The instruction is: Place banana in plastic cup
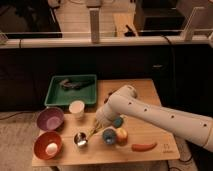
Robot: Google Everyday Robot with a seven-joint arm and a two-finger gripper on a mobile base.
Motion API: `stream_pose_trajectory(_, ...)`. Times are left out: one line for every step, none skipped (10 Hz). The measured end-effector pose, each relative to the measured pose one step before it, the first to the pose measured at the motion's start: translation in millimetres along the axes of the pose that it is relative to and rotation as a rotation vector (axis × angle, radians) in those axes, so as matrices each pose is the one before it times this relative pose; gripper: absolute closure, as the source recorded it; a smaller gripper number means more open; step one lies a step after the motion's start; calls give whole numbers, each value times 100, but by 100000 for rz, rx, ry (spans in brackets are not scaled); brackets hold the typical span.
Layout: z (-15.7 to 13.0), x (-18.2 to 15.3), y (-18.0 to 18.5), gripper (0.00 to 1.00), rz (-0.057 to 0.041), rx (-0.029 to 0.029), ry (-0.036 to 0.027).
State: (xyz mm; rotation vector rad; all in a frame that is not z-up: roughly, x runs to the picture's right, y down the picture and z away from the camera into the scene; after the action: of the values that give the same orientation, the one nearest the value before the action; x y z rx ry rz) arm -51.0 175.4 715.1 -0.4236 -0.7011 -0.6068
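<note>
The banana point(94, 130) is a small pale-yellow curved piece held in my gripper above the wooden table point(150, 132), just right of a small metal cup point(80, 139). My gripper point(101, 123) is at the end of the white arm point(150, 112), which reaches in from the right. The gripper sits right at the banana's upper end and is mostly hidden by the wrist. The plastic cup point(76, 109) is white and upright. It stands up and to the left of the gripper, in front of the green tray.
A green tray point(71, 90) with a dark object stands at the back left. A purple bowl point(50, 119) and an orange bowl point(48, 146) holding a white item are at the left. A blue object point(108, 135), a round yellow-orange fruit point(121, 135) and an orange-red stick point(144, 146) lie to the right of the gripper.
</note>
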Motion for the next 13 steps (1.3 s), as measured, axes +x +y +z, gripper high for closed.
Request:
stream_pose_trajectory(143, -221, -424, 97, -691, 178, -280)
stream_pose_trajectory(42, -231, -450, 97, -505, 529, -344)
stream_pose_trajectory(-35, 153, -258, 97, -310, 264, -140)
stream_pose_trajectory(249, -192, -468, 97, -720, 85, -390)
stream_pose_trajectory(166, -95, -342, 97, -563, 134, -101)
stream_pose_trajectory(136, 36, -413, 97, -117, 607, -172)
stream_pose_trajectory(370, -97, -831, 97, -282, 579, -105)
stream_pose_trajectory(394, -379, -662, 97, -276, 363, -116)
stream_pose_trajectory(-12, -62, -255, 97, 1, 527, 229)
stream_pose_trajectory(-210, 159, 18, 97, 154, 691, 117)
stream_pose_trajectory(-297, 464, 249, 97, -93, 492, 18)
stream_pose_trajectory(-183, 394, 185, 97, 215, 413, 222)
stream_pose_trajectory(60, 118, -200, 97, -202, 552, 160)
